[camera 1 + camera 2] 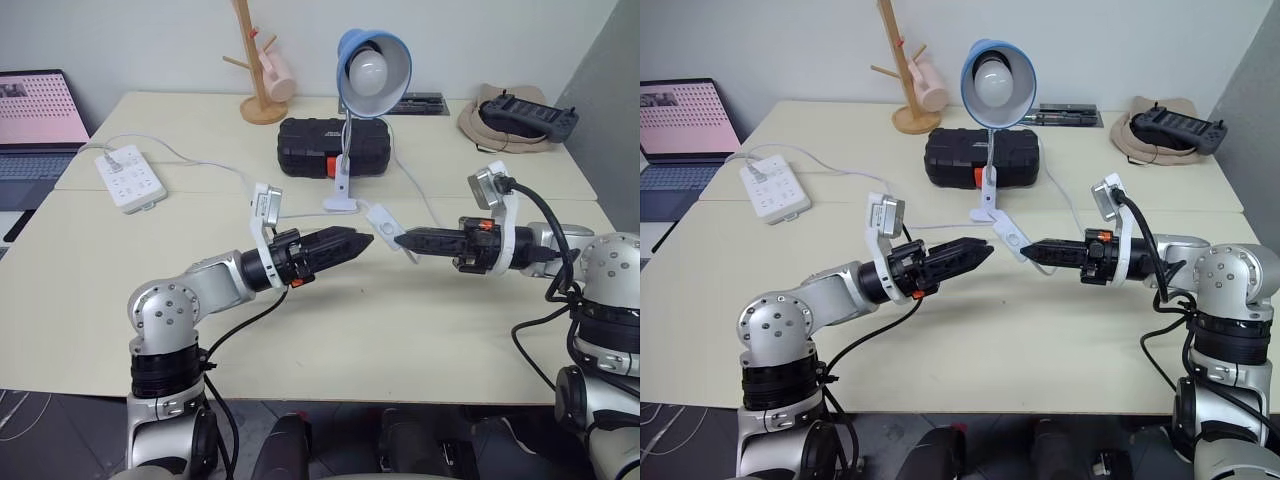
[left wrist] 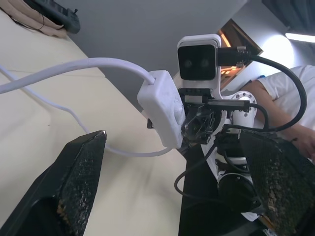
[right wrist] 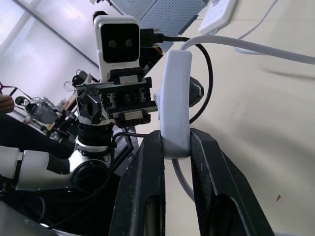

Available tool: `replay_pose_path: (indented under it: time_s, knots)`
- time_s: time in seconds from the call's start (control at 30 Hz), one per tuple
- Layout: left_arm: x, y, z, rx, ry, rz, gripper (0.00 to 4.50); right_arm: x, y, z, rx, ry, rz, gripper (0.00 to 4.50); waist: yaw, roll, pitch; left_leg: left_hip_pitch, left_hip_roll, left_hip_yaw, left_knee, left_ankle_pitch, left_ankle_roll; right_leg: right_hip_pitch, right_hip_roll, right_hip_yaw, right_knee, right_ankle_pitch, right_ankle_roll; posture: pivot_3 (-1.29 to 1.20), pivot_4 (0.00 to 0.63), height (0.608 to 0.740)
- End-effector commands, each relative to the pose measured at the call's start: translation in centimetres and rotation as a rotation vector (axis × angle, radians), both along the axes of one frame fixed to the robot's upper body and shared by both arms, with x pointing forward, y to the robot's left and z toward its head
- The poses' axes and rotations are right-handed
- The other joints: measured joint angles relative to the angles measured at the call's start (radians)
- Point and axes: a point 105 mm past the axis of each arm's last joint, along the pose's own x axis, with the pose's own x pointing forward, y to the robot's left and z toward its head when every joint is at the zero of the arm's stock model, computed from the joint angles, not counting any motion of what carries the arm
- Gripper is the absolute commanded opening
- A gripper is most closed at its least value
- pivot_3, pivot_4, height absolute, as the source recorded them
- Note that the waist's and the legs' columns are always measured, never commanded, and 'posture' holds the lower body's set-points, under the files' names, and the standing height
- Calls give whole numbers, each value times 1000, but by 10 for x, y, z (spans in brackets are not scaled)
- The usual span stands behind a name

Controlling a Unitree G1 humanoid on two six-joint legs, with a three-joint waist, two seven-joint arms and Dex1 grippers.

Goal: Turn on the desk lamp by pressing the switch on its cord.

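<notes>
We see our right claw (image 1: pixel 400 239) clamped on the switch (image 1: pixel 382 218), holding it up above the table (image 1: pixel 120 290), with our left claw (image 1: pixel 362 241) just beside it, tips apart and not touching it. The right wrist view shows the switch (image 3: pixel 176 105) pinched by its end between the two fingers (image 3: pixel 145 187); the left wrist view shows its broad face and the cord (image 2: pixel 74 69) leaving it, with the left fingers (image 2: pixel 78 182) standing wide. From the head we see the cord running back toward the desk lamp (image 1: pixel 368 75), which stands unlit at mid-table before a black case (image 1: pixel 310 145). A power strip (image 1: pixel 130 178) lies well apart at the left, near a laptop (image 1: pixel 35 125) off the table's edge. The near half of the table is bare.
</notes>
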Motion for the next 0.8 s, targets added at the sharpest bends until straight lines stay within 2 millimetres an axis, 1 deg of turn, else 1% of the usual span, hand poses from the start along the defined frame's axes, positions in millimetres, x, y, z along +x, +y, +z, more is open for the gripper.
replay_pose_path:
  time_s: [0.03, 0.17, 0.33, 0.4, 0.43, 0.53, 0.57, 0.6, 0.67, 0.7, 0.77, 0.8]
  knots:
    - [-3, -9, 11, -49, -42, -21, 4500, -12, 7, 16, 29, -65, 52, 368, 0, 0, 0, 0, 0, 0, 0, 0, 0, 0, 0, 0, 0, 0, 0, 0, 150, 740]
    - [-4, -15, 10, -42, -51, -38, 4500, -12, 9, 16, 29, -65, 47, 368, 0, 0, 0, 0, 0, 2, 0, 0, 0, 0, 0, 0, 0, 0, 0, 0, 150, 740]
    - [-4, -17, 9, -48, -52, -49, 4500, -12, 10, 15, 28, -64, 44, 368, 0, 0, 0, 0, 0, 3, 0, 0, 0, 0, 1, 0, 0, 0, 0, 0, 150, 740]
    - [-3, -16, 9, -48, -53, -47, 4131, -12, 10, 15, 29, -63, 43, 368, 0, 0, 0, 0, 0, 3, 0, 0, 0, 0, 1, 0, -1, 0, 0, 0, 150, 740]
    - [-2, -15, 10, -53, -52, -45, 4026, -12, 9, 15, 28, -62, 40, 368, 0, 0, 0, 0, 0, 3, 0, 0, 0, 0, 1, 0, -1, 0, 0, 0, 150, 740]
    - [-2, -13, 11, -58, -55, -43, 3364, -12, 8, 15, 26, -60, 32, 368, 0, 0, 0, 0, 0, 3, 0, 0, 0, 0, 1, 0, -1, 0, 0, 0, 150, 740]
    - [-2, -13, 11, -58, -55, -43, 3074, -12, 7, 14, 24, -58, 29, 368, 0, 0, 0, 0, 0, 3, 0, 0, 0, 0, 1, 0, -1, 0, 0, 0, 150, 740]
    - [-2, -13, 11, -58, -55, -43, 2931, -12, 7, 13, 24, -57, 27, 368, 0, 0, 0, 0, 0, 3, 0, 0, 0, 0, 1, 0, -1, 0, 0, 0, 150, 740]
    - [-2, -12, 11, -61, -55, -42, 2485, -12, 6, 13, 23, -55, 22, 368, 0, 0, 0, 0, 0, 3, 0, 0, 0, 0, 1, 0, -1, 0, 0, 0, 150, 740]
    - [-1, -12, 11, -62, -55, -42, 2355, -12, 5, 13, 23, -54, 21, 368, 0, 0, 0, 0, 0, 3, -1, 0, 0, 0, 1, 0, -1, 0, 0, 0, 150, 740]
    - [-1, -12, 12, -62, -55, -42, 1887, -11, 5, 12, 21, -52, 16, 368, 0, 0, 0, 0, 0, 3, -1, 0, 0, 0, 1, 0, -1, 0, 0, 0, 150, 740]
    - [-1, -11, 12, -63, -55, -41, 1765, -11, 4, 12, 21, -51, 14, 368, 0, 0, 0, 0, 0, 3, -1, 0, 0, 0, 1, 0, -1, 0, 0, 0, 150, 740]
